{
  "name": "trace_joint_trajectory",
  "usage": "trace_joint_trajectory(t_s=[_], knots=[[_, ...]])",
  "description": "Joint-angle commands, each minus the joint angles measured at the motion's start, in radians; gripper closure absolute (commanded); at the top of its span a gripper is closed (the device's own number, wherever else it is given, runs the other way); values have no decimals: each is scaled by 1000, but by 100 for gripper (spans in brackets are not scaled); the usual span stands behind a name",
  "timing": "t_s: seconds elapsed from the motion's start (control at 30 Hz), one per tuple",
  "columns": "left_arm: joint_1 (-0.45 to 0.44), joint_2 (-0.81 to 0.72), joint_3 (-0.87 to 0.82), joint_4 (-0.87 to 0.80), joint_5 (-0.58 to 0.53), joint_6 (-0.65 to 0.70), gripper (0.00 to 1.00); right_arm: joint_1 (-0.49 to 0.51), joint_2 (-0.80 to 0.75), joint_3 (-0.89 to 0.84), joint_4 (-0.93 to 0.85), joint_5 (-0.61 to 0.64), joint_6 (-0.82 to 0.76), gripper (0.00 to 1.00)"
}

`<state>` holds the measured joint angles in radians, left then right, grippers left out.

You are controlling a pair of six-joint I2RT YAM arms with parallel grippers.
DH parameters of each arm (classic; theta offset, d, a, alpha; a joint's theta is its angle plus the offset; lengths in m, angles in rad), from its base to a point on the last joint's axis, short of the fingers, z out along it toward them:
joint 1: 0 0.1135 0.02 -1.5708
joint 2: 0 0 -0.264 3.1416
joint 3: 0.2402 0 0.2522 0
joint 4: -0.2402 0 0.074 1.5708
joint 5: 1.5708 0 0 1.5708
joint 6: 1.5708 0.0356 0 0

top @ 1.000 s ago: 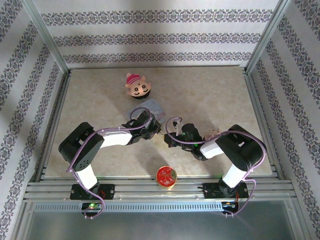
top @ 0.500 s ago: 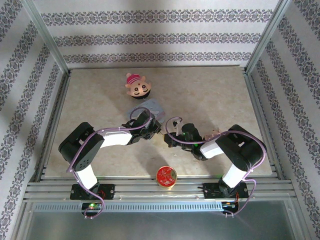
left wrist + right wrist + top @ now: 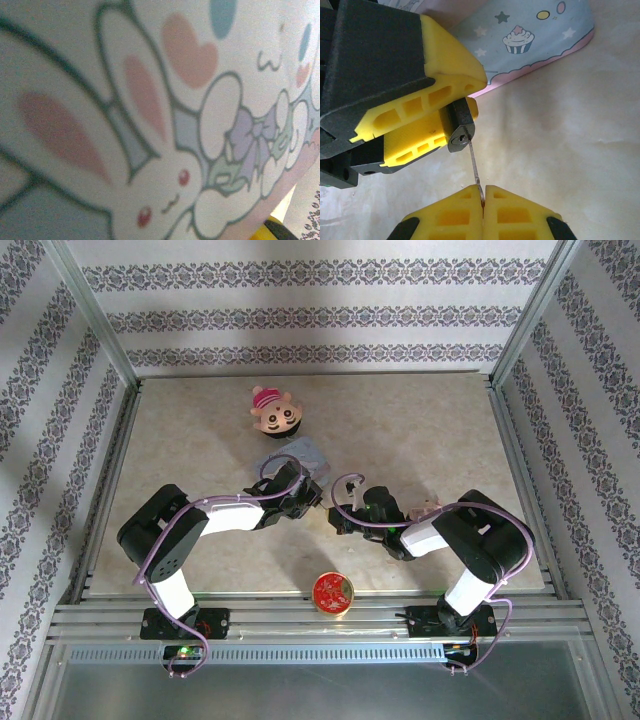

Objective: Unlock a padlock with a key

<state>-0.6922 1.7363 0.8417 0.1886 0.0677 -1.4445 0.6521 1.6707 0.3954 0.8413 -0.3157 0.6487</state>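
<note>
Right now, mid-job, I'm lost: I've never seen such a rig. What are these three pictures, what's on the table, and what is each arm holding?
These are two robot arms bolted at the near edge of a table, each ending in a two-finger gripper. The top picture looks down from above and behind them: left arm on the left, right arm on the right. On it lie a pastel tin, a doll head and, at the near edge, a red round thing. The other two pictures come from cameras on the wrists. The left wrist's sees the tin's bunny drawing from very close. The right wrist's tells most: the left gripper clamps the padlock, and the right gripper, shut, pinches the key, whose tip meets the keyhole.
</note>
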Motion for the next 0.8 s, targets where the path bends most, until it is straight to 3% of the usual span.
trace_joint_trajectory(t_s=[0.0, 0.77], knots=[[6, 54, -35, -32, 154, -83, 97, 4, -17, 35, 41, -3, -1, 100], [6, 35, -50, -23, 152, -81, 98, -15, -45, 16, 45, -59, 39, 100]])
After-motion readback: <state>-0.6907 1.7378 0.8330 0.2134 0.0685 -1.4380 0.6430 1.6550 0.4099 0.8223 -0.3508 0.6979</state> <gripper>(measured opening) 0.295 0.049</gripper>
